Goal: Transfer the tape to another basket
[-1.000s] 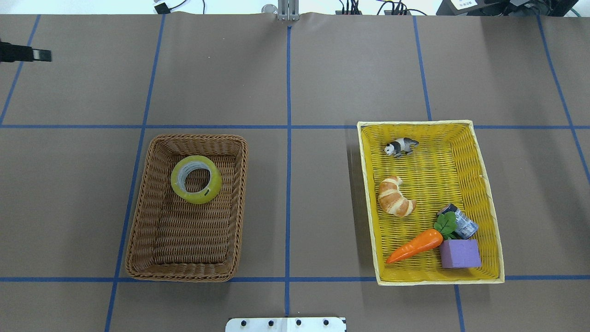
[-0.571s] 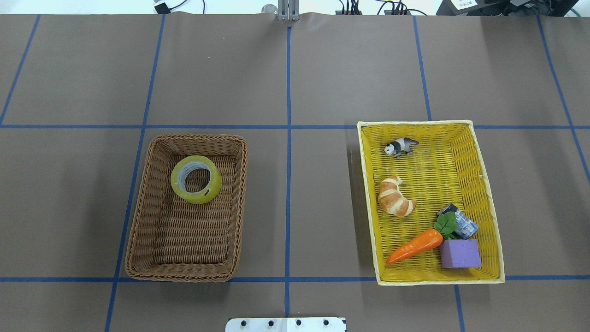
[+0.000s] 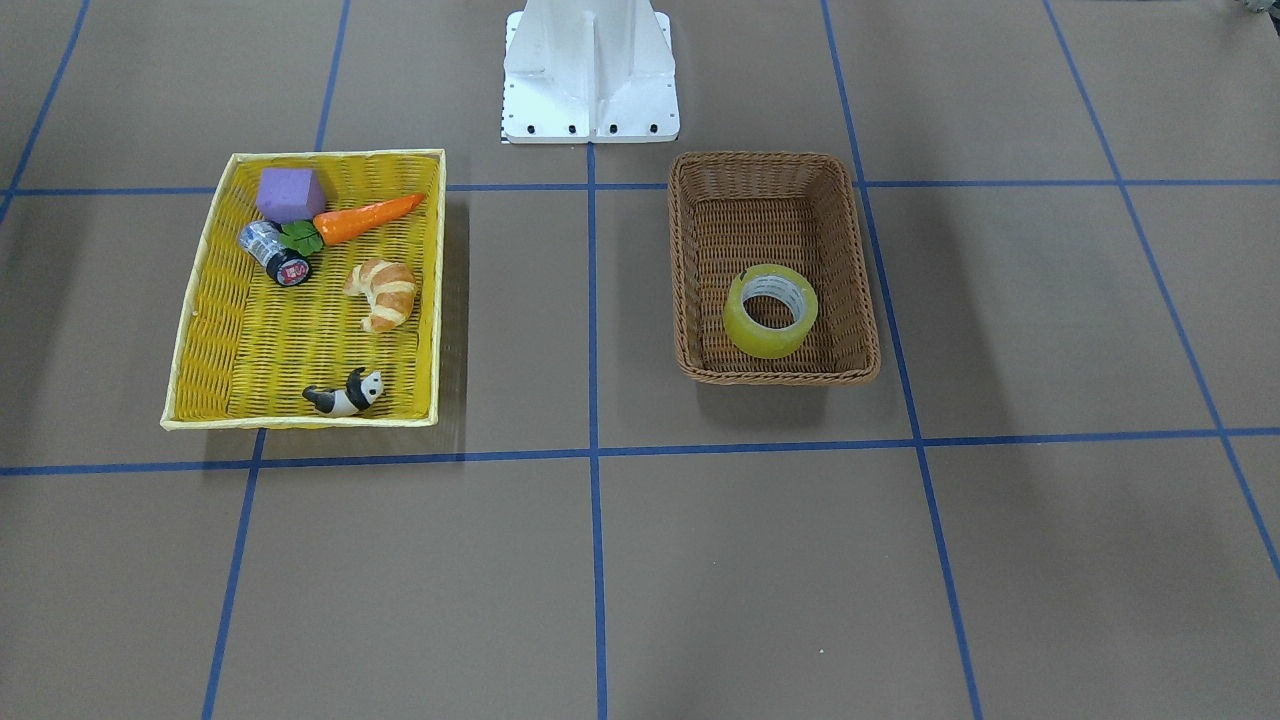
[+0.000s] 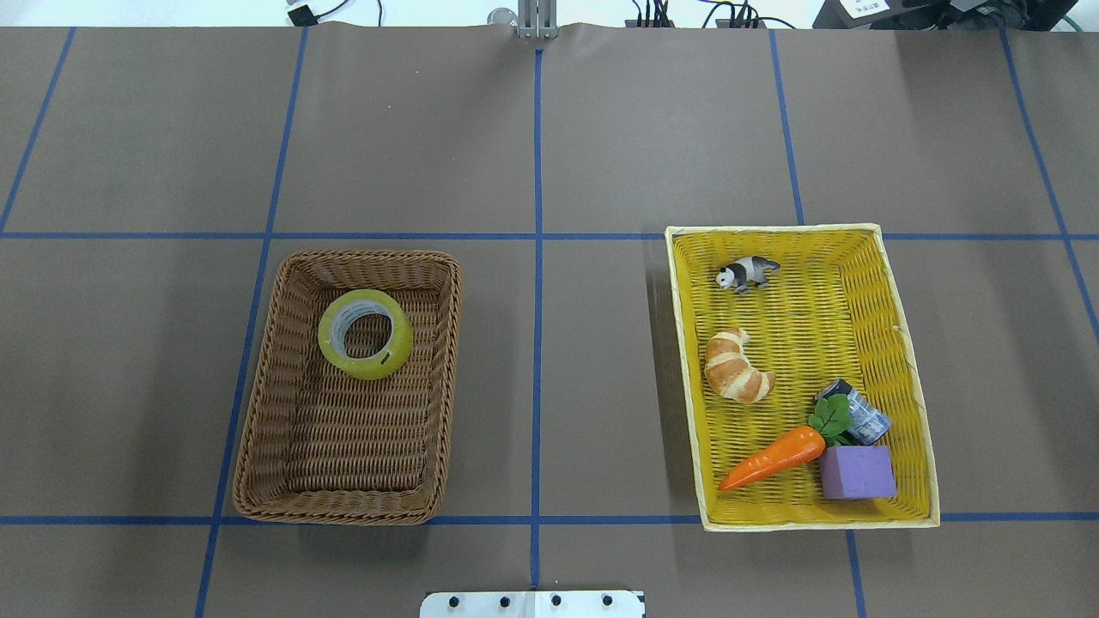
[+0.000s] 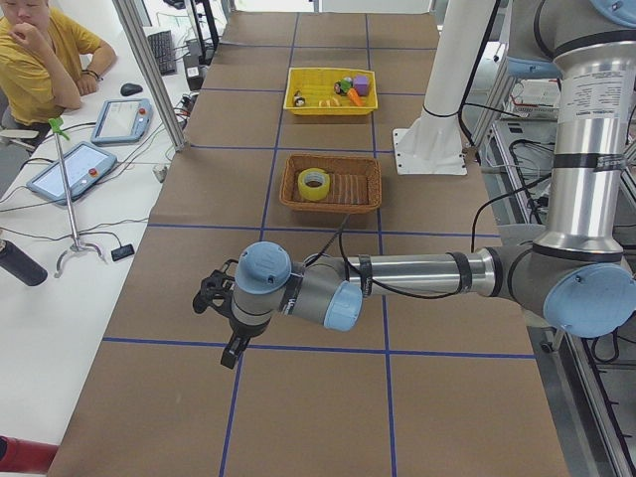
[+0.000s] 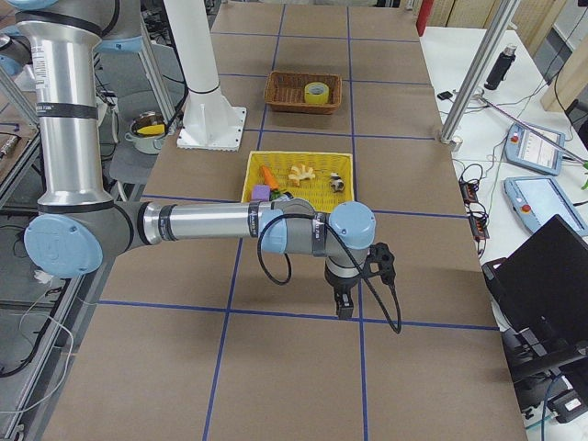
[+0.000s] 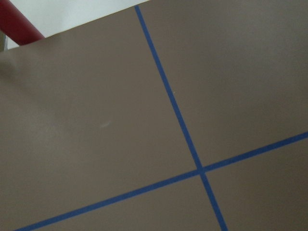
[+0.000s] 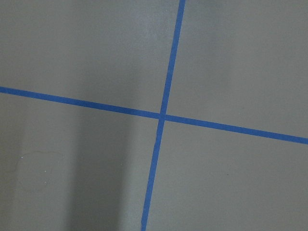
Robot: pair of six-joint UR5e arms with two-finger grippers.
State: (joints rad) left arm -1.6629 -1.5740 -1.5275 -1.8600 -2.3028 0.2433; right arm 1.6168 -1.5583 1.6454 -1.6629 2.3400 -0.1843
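**Nearer side: the robot's left**

The left pincer [image 5: 232, 355] is hanging over the brown worktop [image 5: 328, 417], its opening impossible to tell, likewise the right pincer [image 6: 343, 307]. Farther along, the translucent yellow ring-shaped tape [image 4: 366, 334] is lying flat inside the rectangular brown wicker basket [image 4: 369, 257].

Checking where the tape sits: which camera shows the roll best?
Overhead exterior: the tape lies flat, large and unblocked, in the brown basket. Front-facing shows it nearly as well; both side views show it small and distant; wrist cameras see no tape.
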